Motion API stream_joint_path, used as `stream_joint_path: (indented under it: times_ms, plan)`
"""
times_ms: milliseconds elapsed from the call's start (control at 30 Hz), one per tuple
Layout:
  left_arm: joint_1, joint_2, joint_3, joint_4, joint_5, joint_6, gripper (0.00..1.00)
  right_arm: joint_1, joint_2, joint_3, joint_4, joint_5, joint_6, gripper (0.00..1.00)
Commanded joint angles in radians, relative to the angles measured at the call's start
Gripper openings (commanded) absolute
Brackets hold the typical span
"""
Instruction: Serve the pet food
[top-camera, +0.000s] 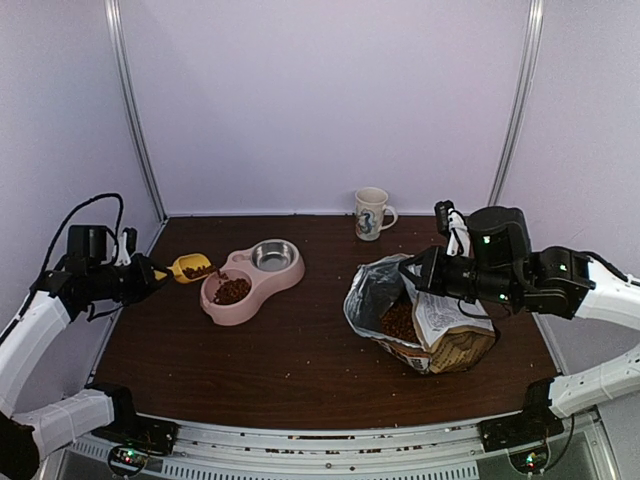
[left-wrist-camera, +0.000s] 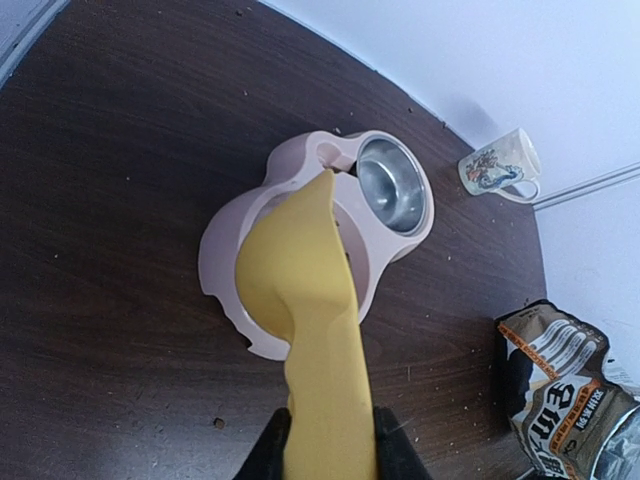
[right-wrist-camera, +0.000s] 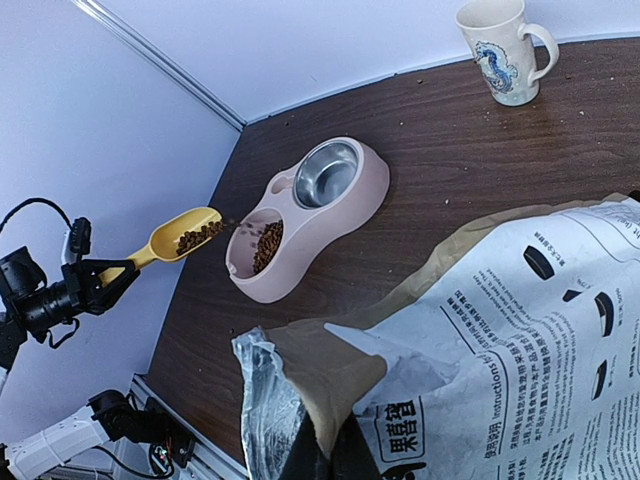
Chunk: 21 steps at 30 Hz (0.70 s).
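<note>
The pet food lies as a dark heap (top-camera: 231, 291) in the left well of a pink double bowl (top-camera: 290, 275). More of it sits in a yellow scoop (top-camera: 190, 267), tipped at the bowl's left rim, and a few pellets are falling from its lip (right-wrist-camera: 232, 226). My left gripper (left-wrist-camera: 331, 425) is shut on the scoop's handle. In the left wrist view the scoop's underside (left-wrist-camera: 300, 290) hides the well. My right gripper (right-wrist-camera: 325, 455) is shut on the folded top edge of the open bag (right-wrist-camera: 520, 330), and kibble shows inside the bag (top-camera: 400, 322).
A steel insert (left-wrist-camera: 390, 185) fills the bowl's right well. A printed mug (top-camera: 371, 214) stands at the back near the wall. The bag (top-camera: 440, 335) lies on the right side of the table. Crumbs dot the dark wood near it.
</note>
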Motion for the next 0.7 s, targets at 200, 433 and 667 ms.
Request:
stream_joint_path:
  times_ms: [200,433,667]
  plan:
    - [0.007,0.076,0.165,-0.112,0.006,0.189,0.00,-0.015,0.011,0.044,-0.014,0.063,-0.027,0.00]
    - [0.008,0.134,0.292,-0.233,0.028,0.292,0.00,-0.014,0.019,0.050,-0.015,0.065,-0.030,0.00]
    - [0.008,0.186,0.438,-0.354,0.023,0.393,0.00,-0.016,0.033,0.061,-0.018,0.059,-0.034,0.00]
